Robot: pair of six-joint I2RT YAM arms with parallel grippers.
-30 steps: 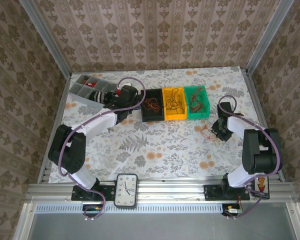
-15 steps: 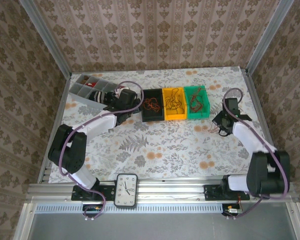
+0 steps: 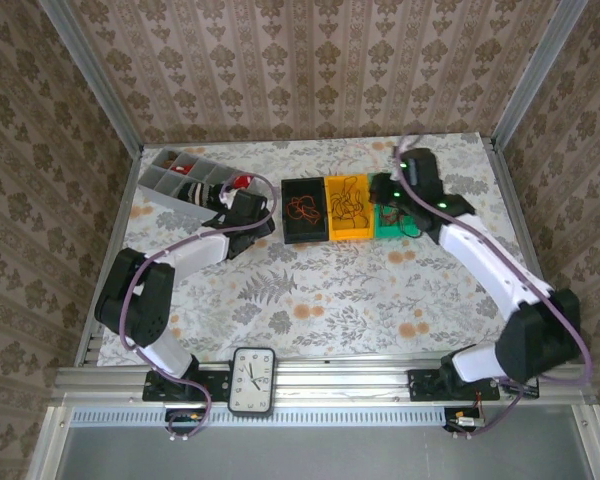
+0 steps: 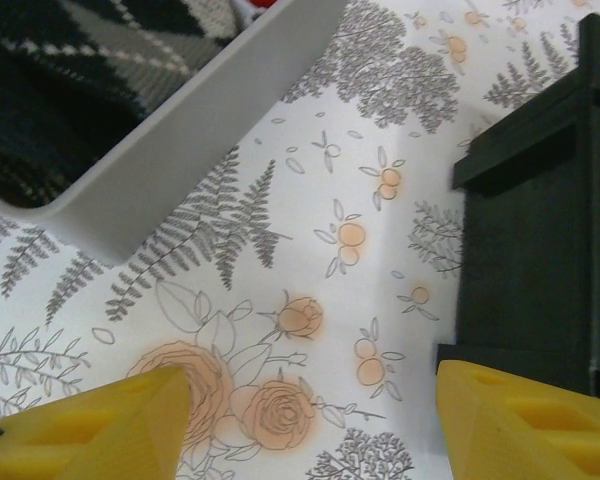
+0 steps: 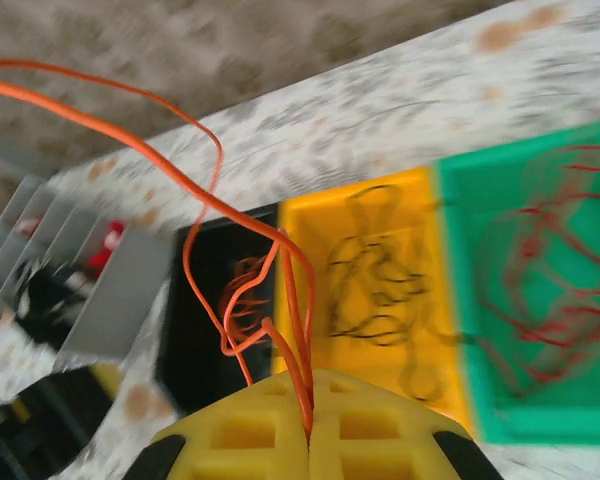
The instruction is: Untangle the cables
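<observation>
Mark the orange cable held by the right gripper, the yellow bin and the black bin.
orange cable [image 5: 286, 285]: right wrist view, upright strand.
yellow bin [image 3: 348, 234]: top external view, near wall.
black bin [image 4: 530, 260]: left wrist view, outer wall.

This is a staged robot test cell, more lab than home. Bare aluminium frame posts [image 3: 88, 70] hold flat panels of patterned wallpaper [image 3: 310, 70]. A floral sheet covers the bench [image 3: 310, 295]. The left arm [image 3: 185, 256] and right arm [image 3: 485, 265] are bolted to a metal rail [image 3: 350, 378] at its near edge, beside a clock [image 3: 253, 381].
</observation>
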